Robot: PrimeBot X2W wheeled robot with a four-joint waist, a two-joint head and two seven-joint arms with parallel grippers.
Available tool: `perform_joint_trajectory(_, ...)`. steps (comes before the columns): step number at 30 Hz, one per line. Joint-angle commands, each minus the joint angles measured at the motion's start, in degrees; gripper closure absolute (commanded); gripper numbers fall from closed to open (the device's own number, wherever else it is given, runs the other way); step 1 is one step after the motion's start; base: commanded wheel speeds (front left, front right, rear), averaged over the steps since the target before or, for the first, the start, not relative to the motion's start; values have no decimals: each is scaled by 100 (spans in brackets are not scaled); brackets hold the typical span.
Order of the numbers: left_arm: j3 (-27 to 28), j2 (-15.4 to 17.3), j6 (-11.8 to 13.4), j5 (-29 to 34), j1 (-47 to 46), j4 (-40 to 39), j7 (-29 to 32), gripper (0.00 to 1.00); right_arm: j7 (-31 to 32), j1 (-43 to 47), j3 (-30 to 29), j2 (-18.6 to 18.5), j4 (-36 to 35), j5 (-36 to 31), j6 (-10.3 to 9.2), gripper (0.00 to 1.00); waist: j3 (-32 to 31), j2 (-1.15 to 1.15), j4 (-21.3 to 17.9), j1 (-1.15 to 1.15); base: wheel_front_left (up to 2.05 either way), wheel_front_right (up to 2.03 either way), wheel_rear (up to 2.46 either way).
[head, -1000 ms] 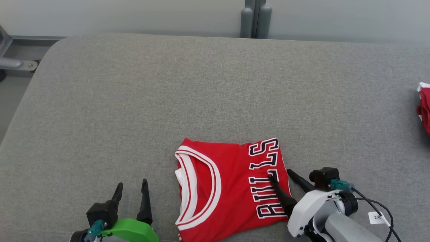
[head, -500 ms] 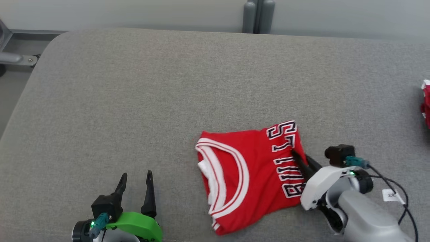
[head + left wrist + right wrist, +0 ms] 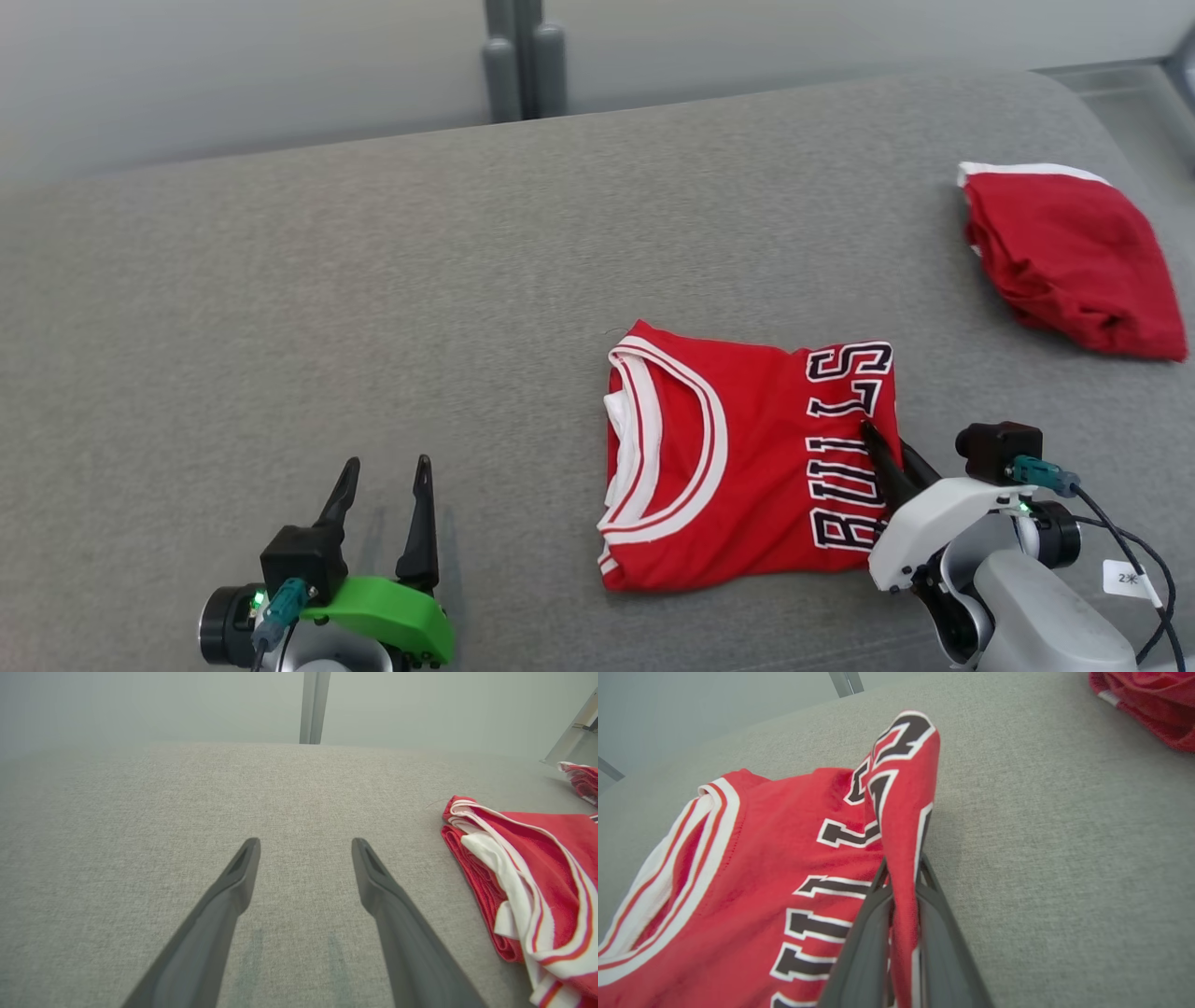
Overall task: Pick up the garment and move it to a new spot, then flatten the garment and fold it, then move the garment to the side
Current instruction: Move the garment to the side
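The garment (image 3: 747, 462) is a folded red jersey with white trim and black lettering, lying on the grey cushion right of centre. My right gripper (image 3: 892, 450) is shut on the garment's right edge; in the right wrist view a ridge of the garment (image 3: 903, 826) rises pinched between my right gripper (image 3: 902, 872) and its dark fingers. My left gripper (image 3: 385, 471) stands open at the lower left, well left of the garment, nothing between its fingers. In the left wrist view my left gripper (image 3: 303, 847) hovers over bare cushion, with the garment's (image 3: 537, 868) collar edge at the right.
A second red cloth (image 3: 1064, 257) lies crumpled at the far right of the grey cushion (image 3: 373, 308), also seen as red cloth (image 3: 1148, 704) in the right wrist view. A grey post (image 3: 523, 61) stands behind the cushion's far edge.
My right gripper has shut on the jersey's right edge and dragged it rightward. The head camera has turned right, bringing the other red cloth into view. The left gripper stays open.
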Motion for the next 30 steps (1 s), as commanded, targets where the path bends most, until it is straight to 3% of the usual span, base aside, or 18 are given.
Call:
perform_joint_trajectory(1, 0, 21, -25, 66, -97, -30, 3, 0, -15, 80, -45, 18, -29, -62, -12, 100, -130, 0, -1125, 0, 0, 0, 0)
perform_joint_trajectory(6, -26, 22, -46, 44, -178, -37, 3, 0, -15, 127, 19, 144, -82, -92, -11, 100, -131, 0, -1951, 0, 0, 0, 0)
perform_joint_trajectory(12, -206, 22, -72, 56, -320, -98, 3, 0, -15, 135, 100, 207, -154, 0, -11, 100, -21, 0, -2582, 0, 0, 0, 0)
perform_joint_trajectory(19, -491, 30, -163, 163, -730, 63, 3, 0, -15, 187, -1, 210, -518, -41, -11, 100, 361, 0, -2707, 0, 0, 0, 0)
perform_joint_trajectory(24, -344, 31, -120, 310, -723, 66, 3, 0, -15, -202, 372, 307, -660, -145, -10, 100, 570, 0, -2678, 0, 0, 0, 0)
perform_joint_trajectory(30, -242, 30, -172, 485, -819, 59, 3, 0, -15, -1181, 810, 220, -775, -190, -10, 100, 908, 0, -2212, 0, 0, 0, 0)
